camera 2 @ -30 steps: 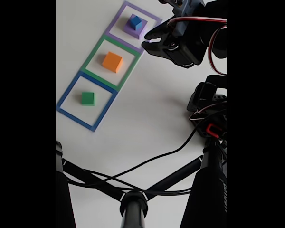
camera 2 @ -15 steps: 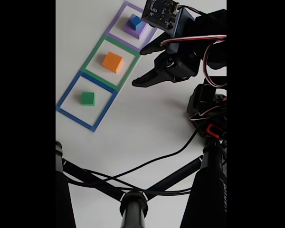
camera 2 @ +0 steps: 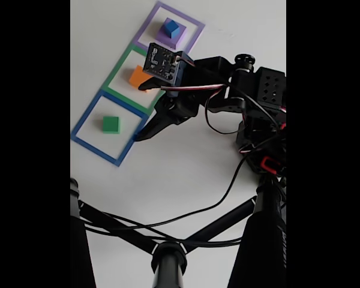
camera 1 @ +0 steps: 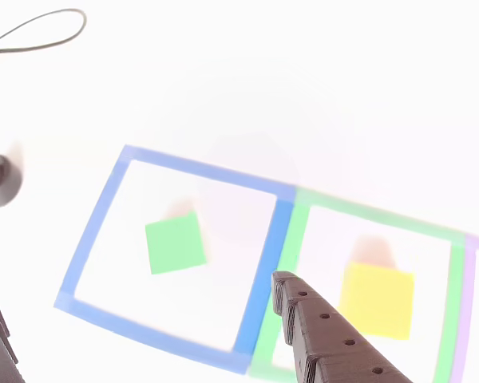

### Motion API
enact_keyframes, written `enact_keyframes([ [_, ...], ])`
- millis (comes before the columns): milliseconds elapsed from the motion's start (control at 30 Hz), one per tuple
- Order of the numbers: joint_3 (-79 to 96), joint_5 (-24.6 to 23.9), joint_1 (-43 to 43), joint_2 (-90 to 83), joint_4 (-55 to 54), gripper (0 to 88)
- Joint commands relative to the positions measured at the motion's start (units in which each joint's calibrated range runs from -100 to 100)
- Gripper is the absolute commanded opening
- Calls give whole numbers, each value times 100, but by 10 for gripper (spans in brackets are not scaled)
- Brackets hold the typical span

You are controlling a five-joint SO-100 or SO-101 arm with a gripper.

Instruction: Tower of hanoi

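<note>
The tower of hanoi blocks lie in a diagonal row of flat square outlines. In the fixed view the small blue cube (camera 2: pixel 171 27) rests on the purple block (camera 2: pixel 167 39) in the purple outline. The orange-yellow block (camera 2: pixel 135 77) is partly hidden behind the wrist board. The green block (camera 2: pixel 111 124) sits alone in the blue outline (camera 2: pixel 84 117). My gripper (camera 2: pixel 140 134) hovers open and empty over that outline's right corner. In the other view the green block (camera 1: pixel 176 247) lies between my spread fingers (camera 1: pixel 311 323), with the orange-yellow block (camera 1: pixel 376 302) to the right.
Black stand bars (camera 2: pixel 168 255) and loose cables (camera 2: pixel 192 210) cross the lower part of the fixed view. The arm's base and motors (camera 2: pixel 261 120) stand at the right. A cable loop (camera 1: pixel 40 28) lies at the top left of the other view.
The arm has swung from beside the purple outline down past the orange-yellow block to the blue outline's corner. The gripper opened wider and the blocks did not move.
</note>
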Motion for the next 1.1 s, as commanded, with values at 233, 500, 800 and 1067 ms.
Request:
enact_keyframes([
  [233, 2185, 79, 98, 1191, -4963, 422],
  [500, 2794, 79, 261, 2071, -6567, 429],
  [800, 2030, 79, 21, 3952, -7490, 423],
  [1067, 1212, 79, -132, 5785, -8575, 429],
])
